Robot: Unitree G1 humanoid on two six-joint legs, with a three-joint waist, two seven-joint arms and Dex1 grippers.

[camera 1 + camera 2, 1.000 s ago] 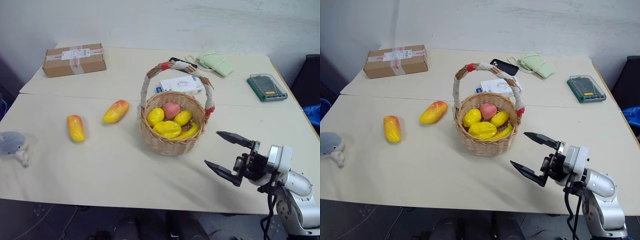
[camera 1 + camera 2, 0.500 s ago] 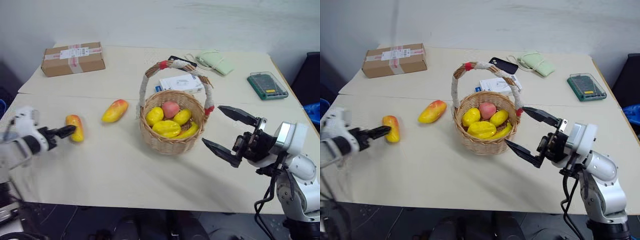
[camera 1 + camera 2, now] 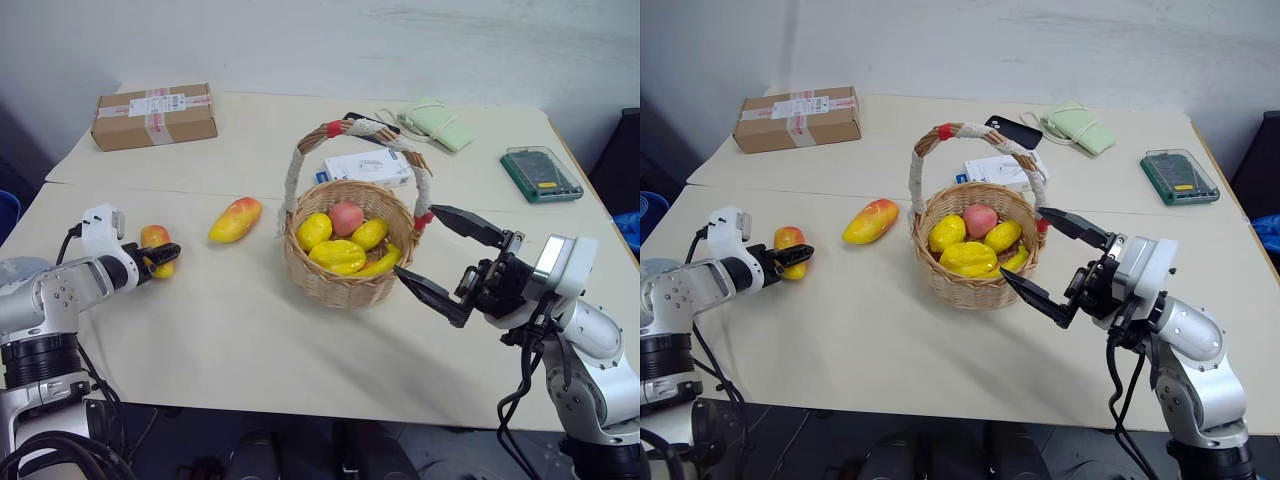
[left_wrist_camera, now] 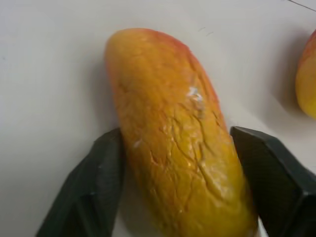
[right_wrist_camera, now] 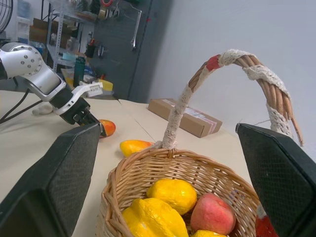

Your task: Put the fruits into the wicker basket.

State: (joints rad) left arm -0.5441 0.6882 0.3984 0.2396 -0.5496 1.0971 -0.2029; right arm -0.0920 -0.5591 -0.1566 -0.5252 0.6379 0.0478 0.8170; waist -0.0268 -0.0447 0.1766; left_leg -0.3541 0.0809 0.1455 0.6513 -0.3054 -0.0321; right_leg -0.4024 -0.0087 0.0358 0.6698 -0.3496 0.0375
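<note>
**Left gripper closed around one mango near the table's left edge**

The left gripper sits low over the table near its left edge, with the near mango between its two black fingers. In the left wrist view both fingers press against the mango's sides, so it is grasped, and the fruit lies on the tabletop. The far mango lies loose, just beside it toward the middle, between it and the basket.

The basket stands about mid-table, upright, its arched handle across the top, with yellow fruits and a peach-like one already inside. Bare tabletop runs between the mangoes and the basket's left wall, and a broad bare strip lies along the near edge.

The right gripper hangs above the table at the basket's right side, fingers spread wide and holding nothing; its upper finger is close by the handle's right foot.

Behind the basket lie a white packet and a dark phone. A box sits at the far left corner, a green pouch by the far edge, a green case near the right edge.
</note>
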